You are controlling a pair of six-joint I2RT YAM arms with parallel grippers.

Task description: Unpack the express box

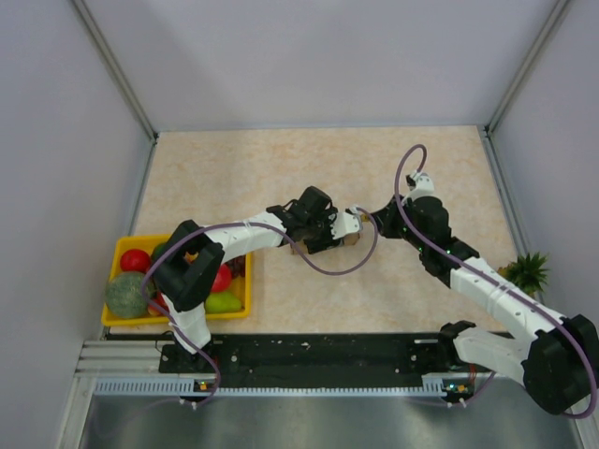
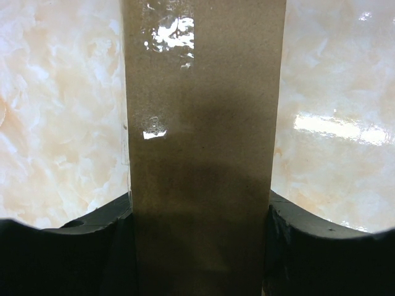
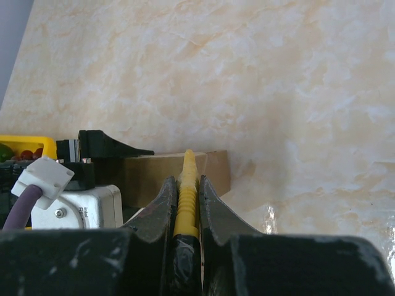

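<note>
The express box [image 2: 203, 154], plain brown cardboard with glossy tape on top, stands on the table between the black fingers [image 2: 74, 246] of my left gripper [image 2: 200, 246], which press against both its sides. From above, the left gripper [image 1: 314, 224] covers most of the box [image 1: 350, 240] at mid-table. My right gripper [image 3: 185, 180] is shut on a yellow ribbed tool [image 3: 187, 169] with a black handle. The tool's tip reaches the upper edge of the box [image 3: 154, 176]. From above, the right gripper [image 1: 374, 216] sits just right of the box.
A yellow fruit tray [image 1: 178, 316] with red and green fruit stands at the near left, under the left arm. A small green spiky plant [image 1: 526, 271] lies at the right edge. Grey walls close the table on three sides.
</note>
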